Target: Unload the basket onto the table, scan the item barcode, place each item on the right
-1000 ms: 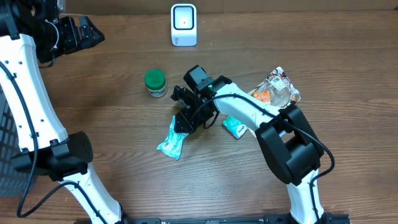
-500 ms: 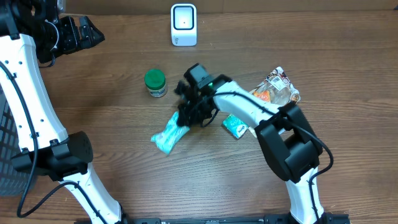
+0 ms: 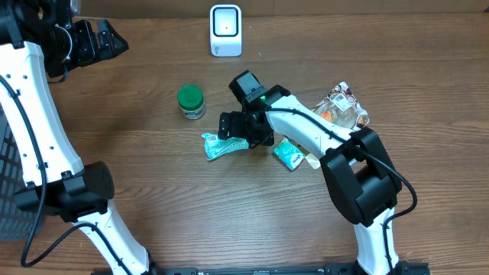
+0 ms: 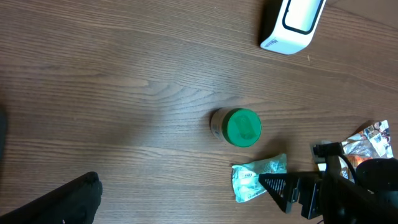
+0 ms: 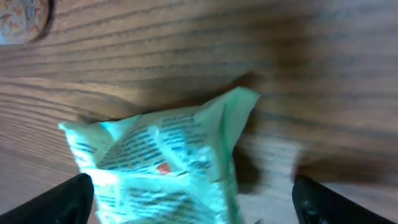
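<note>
Covering the whole view: brown wood-grain table [image 3: 229,229]. Packet [image 3: 218,145] lies flat mid-table, long axis roughly left-right, between the spread fingers of the right gripper [image 3: 229,131], ungripped. Mint-green crinkled wrapper; dark print, one red mark. Left gripper [image 3: 114,42]: fingers spread, empty, far corner.

table [image 3: 153,206]: scanner [image 3: 225,30], jar [image 3: 190,101] (green-lidded), mint packet [image 3: 218,146], teal packet [image 3: 289,156], snack bag [image 3: 344,108]

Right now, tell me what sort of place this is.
Probably a mock checkout bench: a white barcode scanner on a wooden table, with a green-lidded jar and teal packet.
</note>
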